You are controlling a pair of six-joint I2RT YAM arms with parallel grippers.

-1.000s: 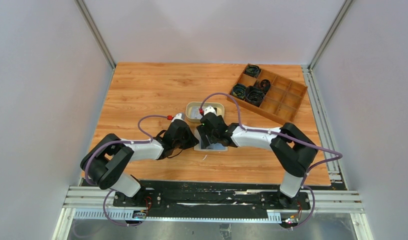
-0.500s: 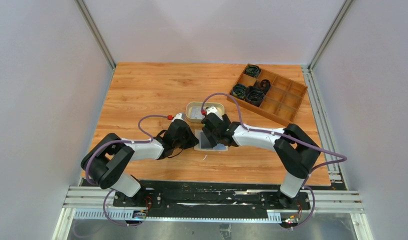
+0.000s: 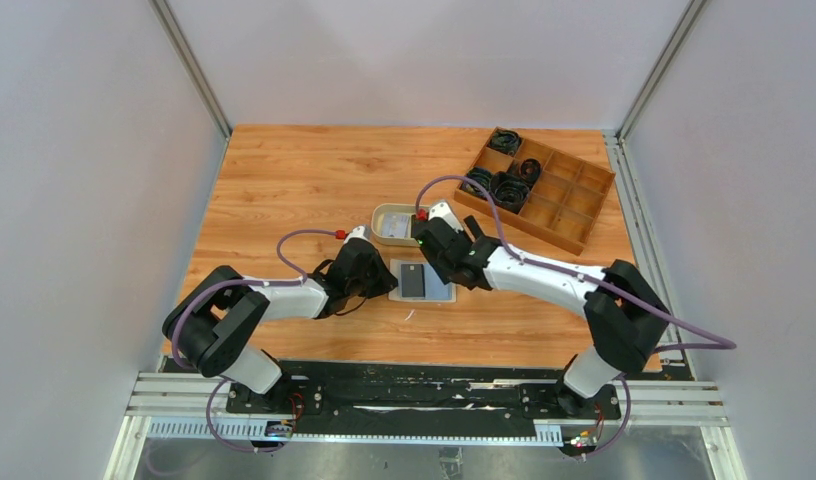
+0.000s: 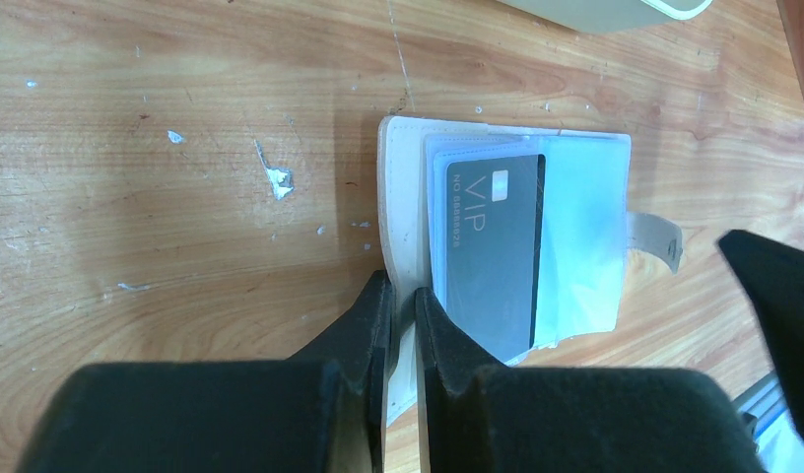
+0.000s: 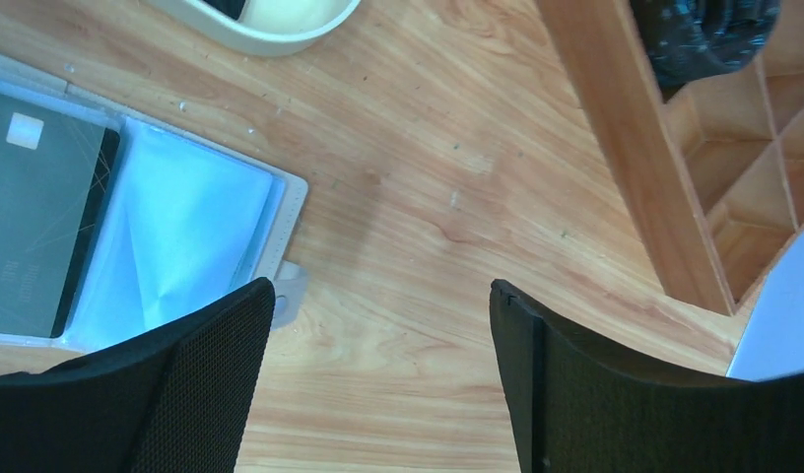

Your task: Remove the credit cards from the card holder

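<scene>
The cream card holder (image 3: 439,293) lies open on the table. A dark grey card (image 3: 412,280) marked "VIP" sits in its clear inner pocket (image 4: 492,246), next to a pale blue creased sleeve (image 4: 577,232). My left gripper (image 4: 403,313) is shut on the holder's near cream edge (image 4: 403,187) and pins it; in the top view it (image 3: 386,283) is at the holder's left side. My right gripper (image 5: 378,296) is open and empty, above bare wood just right of the holder (image 5: 181,236); in the top view it (image 3: 462,262) is at the holder's back right.
An oval beige dish (image 3: 389,215) stands just behind the holder, its rim showing in the right wrist view (image 5: 280,34). A brown wooden compartment tray (image 3: 569,205) with black coiled items is at the back right, its wall close in the right wrist view (image 5: 625,148).
My right gripper has drawn back from over the card holder toward the back right, uncovering the dark card. The left gripper has kept its hold and has not moved.
</scene>
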